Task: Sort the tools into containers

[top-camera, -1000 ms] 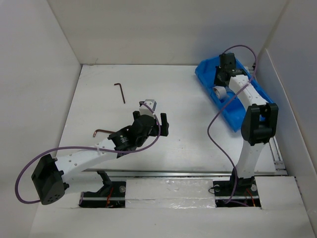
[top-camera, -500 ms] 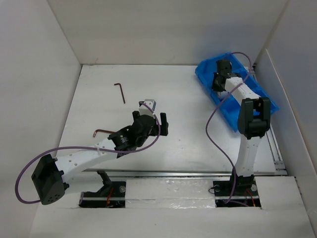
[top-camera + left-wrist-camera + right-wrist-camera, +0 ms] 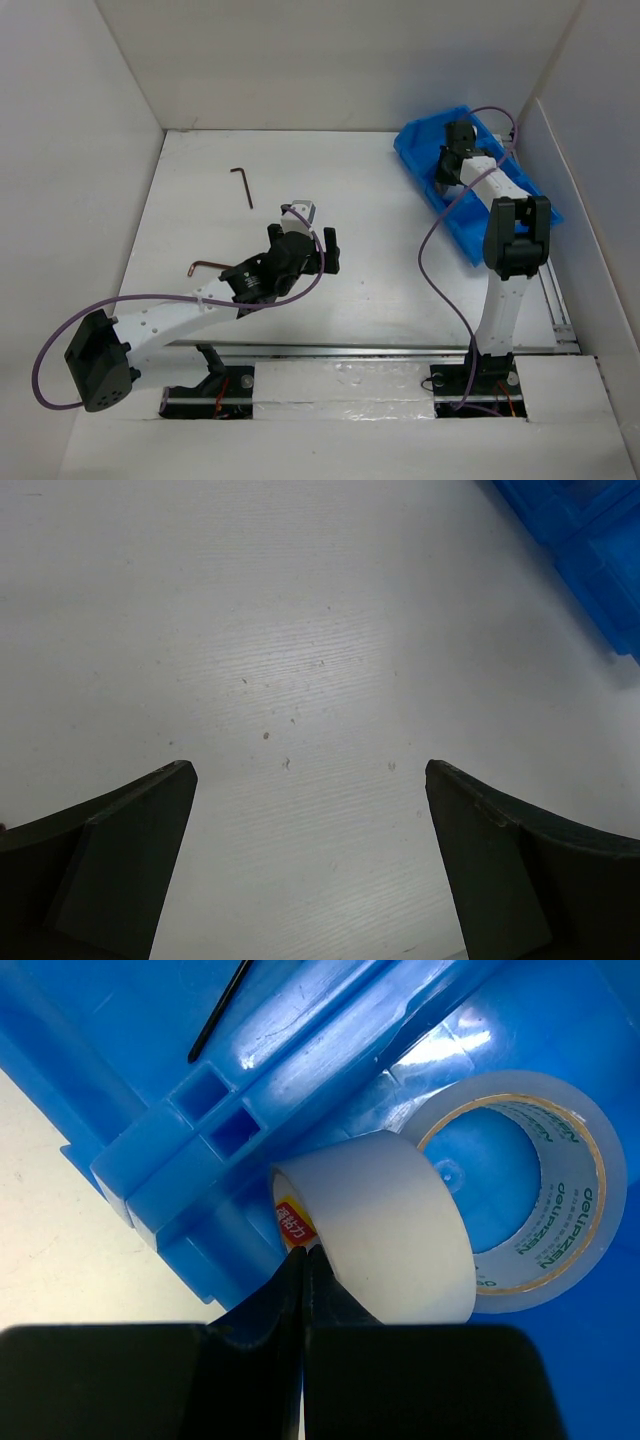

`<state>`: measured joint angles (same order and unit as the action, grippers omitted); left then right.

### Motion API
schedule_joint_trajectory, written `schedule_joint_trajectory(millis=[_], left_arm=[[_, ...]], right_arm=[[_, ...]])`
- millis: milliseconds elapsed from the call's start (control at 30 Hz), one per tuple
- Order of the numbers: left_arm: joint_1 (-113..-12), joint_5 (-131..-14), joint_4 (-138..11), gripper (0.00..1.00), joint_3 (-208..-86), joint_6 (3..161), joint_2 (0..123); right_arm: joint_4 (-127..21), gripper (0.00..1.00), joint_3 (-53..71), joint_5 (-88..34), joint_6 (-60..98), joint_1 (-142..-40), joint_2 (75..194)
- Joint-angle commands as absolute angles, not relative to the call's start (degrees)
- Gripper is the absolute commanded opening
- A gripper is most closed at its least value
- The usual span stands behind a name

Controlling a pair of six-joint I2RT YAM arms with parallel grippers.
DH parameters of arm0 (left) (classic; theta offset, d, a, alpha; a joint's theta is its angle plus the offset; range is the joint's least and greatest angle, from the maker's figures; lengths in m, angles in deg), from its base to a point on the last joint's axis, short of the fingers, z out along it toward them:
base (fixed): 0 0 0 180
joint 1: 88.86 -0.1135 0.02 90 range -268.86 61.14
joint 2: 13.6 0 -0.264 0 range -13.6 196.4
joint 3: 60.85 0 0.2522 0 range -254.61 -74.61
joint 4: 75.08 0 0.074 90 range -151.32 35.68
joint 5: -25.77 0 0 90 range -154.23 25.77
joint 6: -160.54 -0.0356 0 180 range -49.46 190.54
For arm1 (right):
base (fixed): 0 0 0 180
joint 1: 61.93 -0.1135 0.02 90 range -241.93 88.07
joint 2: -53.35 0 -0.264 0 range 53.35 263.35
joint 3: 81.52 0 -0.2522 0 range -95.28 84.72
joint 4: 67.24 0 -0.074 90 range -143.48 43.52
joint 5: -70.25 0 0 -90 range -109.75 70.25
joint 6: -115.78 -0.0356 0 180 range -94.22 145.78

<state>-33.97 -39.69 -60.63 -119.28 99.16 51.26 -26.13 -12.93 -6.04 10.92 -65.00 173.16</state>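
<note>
The blue bin [image 3: 420,140] stands at the back right. My right gripper [image 3: 450,160] reaches down into it. In the right wrist view its jaws [image 3: 303,1252] are pressed together, with the tips at the rim of a white tape roll [image 3: 390,1230] lying in a compartment. A clear tape roll [image 3: 590,1190] lies flat beside it. A thin dark tool [image 3: 220,1010] lies in the compartment beyond the divider [image 3: 300,1050]. My left gripper [image 3: 330,250] is open and empty over bare table [image 3: 308,770]. A dark hex key [image 3: 243,187] and a brownish hex key [image 3: 205,266] lie on the table at the left.
White walls enclose the table on three sides. A metal rail [image 3: 350,350] runs along the near edge by the arm bases. The bin's corner shows at the top right of the left wrist view [image 3: 590,540]. Purple cables loop off both arms.
My right gripper has moved lower inside the bin. The tape roll seen beside it one second ago is now hidden under the arm. The left arm has not moved.
</note>
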Motion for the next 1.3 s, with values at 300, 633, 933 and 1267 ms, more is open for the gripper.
schedule_joint_trajectory(millis=[300, 633, 933, 1267], left_arm=[[-33.8, -38.0, -61.5, 0.99, -119.9, 99.8, 51.7], [-33.8, -36.8, -61.5, 0.99, -119.9, 100.0, 52.5], [-34.4, -34.6, -60.2, 0.99, -120.8, 101.2, 55.9], [-47.9, -41.9, -63.1, 0.99, -118.6, 106.0, 56.6]], right_arm=[[-31.5, 0.00, -13.5, -7.6, 10.6, -63.6, 169.0], [-34.6, 0.00, -9.9, -9.4, 11.4, -65.2, 159.1], [-38.1, 0.00, 2.3, -7.3, 10.8, -72.7, 137.8], [-58.7, 0.32, 40.6, -5.8, 5.4, -96.9, 102.0]])
